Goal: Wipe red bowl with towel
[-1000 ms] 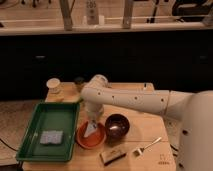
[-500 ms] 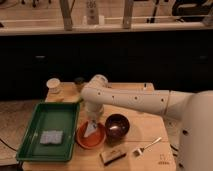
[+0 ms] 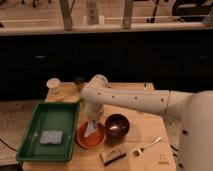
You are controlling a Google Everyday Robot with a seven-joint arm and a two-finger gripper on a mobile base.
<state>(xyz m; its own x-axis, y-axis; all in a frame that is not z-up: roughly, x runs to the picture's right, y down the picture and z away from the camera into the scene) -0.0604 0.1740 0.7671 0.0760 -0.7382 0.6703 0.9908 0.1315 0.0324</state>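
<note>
A dark counter wall backs the wooden bench [image 3: 140,125]. The shallow orange-red round dish [image 3: 91,136] sits near its front. The gripper [image 3: 93,118] is directly above the dish. No wiping is underway.

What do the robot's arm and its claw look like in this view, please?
The arm is a thick, smooth, cream-white tube with rounded joints and a row of small dark dots along its side, widening into a bulky white body at the right. No cables show. The claw is a small, pale wedge at the arm's end, over the red bowl.
</note>
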